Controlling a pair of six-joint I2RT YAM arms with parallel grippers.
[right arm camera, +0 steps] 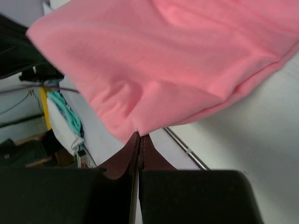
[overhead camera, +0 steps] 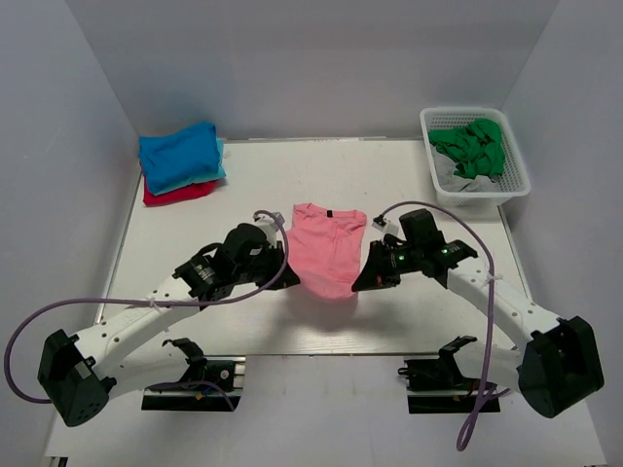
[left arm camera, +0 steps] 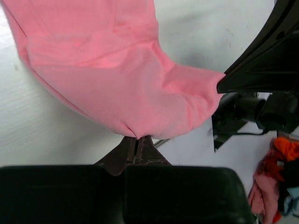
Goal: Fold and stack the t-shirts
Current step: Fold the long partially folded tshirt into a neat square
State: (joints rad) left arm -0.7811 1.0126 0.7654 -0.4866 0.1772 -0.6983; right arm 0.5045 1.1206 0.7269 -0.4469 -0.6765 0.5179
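The salmon-pink t-shirt (overhead camera: 326, 248) lies at the table's middle, its dark neck label at the far end. My left gripper (overhead camera: 289, 279) is shut on its near left corner, and my right gripper (overhead camera: 358, 284) is shut on its near right corner. Both lift the near edge off the table. In the left wrist view the pink cloth (left arm camera: 117, 74) is pinched at my fingertips (left arm camera: 137, 139). In the right wrist view the cloth (right arm camera: 163, 60) is pinched the same way at my gripper (right arm camera: 139, 135). A stack of folded blue, teal and red shirts (overhead camera: 180, 161) sits at the far left.
A white basket (overhead camera: 514, 183) at the far right holds green cloth (overhead camera: 472, 146) and grey cloth. Grey walls close in the table on three sides. The arm bases stand at the near edge.
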